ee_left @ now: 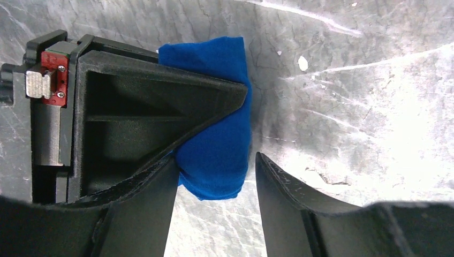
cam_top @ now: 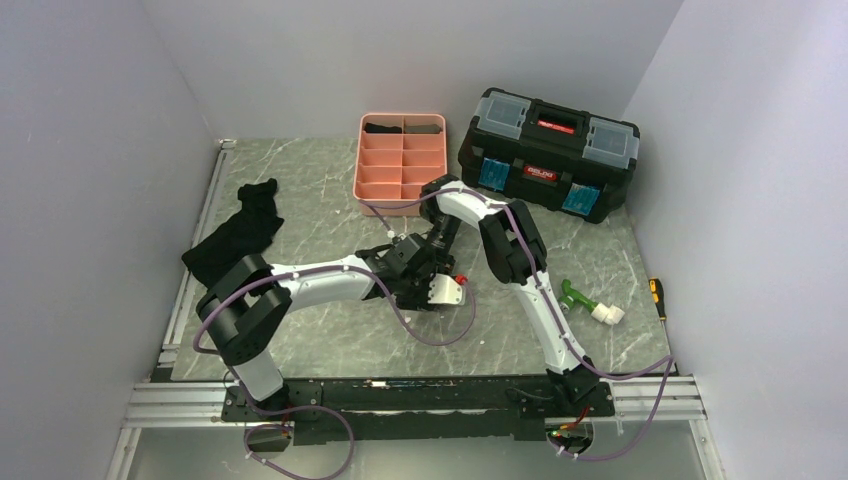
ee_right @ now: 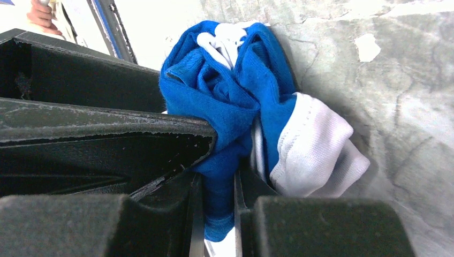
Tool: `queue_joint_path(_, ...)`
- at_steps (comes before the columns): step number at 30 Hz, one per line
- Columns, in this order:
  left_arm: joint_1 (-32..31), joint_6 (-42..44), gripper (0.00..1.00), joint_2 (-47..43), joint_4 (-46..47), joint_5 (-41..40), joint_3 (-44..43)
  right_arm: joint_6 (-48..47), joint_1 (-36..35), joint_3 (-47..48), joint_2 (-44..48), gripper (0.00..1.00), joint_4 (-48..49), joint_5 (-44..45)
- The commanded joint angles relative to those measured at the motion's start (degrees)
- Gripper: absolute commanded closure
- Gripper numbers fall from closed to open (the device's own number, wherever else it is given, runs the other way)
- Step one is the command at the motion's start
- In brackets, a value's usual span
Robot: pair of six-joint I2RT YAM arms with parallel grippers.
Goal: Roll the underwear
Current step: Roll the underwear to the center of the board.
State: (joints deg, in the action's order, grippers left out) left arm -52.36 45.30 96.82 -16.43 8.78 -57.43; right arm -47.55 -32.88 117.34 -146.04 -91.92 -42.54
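Note:
The underwear (ee_right: 225,91) is a bright-blue bundle with a white band, rolled up on the grey marble table. My right gripper (ee_right: 219,179) is shut on a blue fold of it, pinched between its fingers. In the left wrist view the underwear (ee_left: 219,144) shows as a blue roll, with the right gripper's black finger (ee_left: 160,112) lying across it. My left gripper (ee_left: 214,174) is open around the roll's near end: one finger is against the fabric and a gap shows at the other. In the top view both grippers (cam_top: 422,268) meet mid-table and hide the underwear.
A pink compartment tray (cam_top: 359,170) with dark rolls in its back cells stands behind the grippers. A black toolbox (cam_top: 548,153) is at the back right. A black cloth (cam_top: 240,235) lies at the left. A green-and-white object (cam_top: 590,303) lies at the right.

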Motion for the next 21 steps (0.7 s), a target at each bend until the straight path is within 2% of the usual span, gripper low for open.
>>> queue_joint_path(1, -1.01, -2.58, 0.4, 2.84, -1.62, 4.42, -0.66, -3.01, -0.9, -3.86, -1.33, 1.0, 8.41, 8.28)
queue_joint_path(15, -5.8, -3.59, 0.38, 5.05, -1.57, 3.94, -4.71, 0.07, 2.01, -15.98, 4.9, 1.0, 14.0, 11.15)
queue_joint_path(21, -7.05, -3.71, 0.37, 8.29, -1.34, 3.28, -6.73, 0.43, 2.67, -16.78, 5.61, 1.0, 14.71, 10.26)
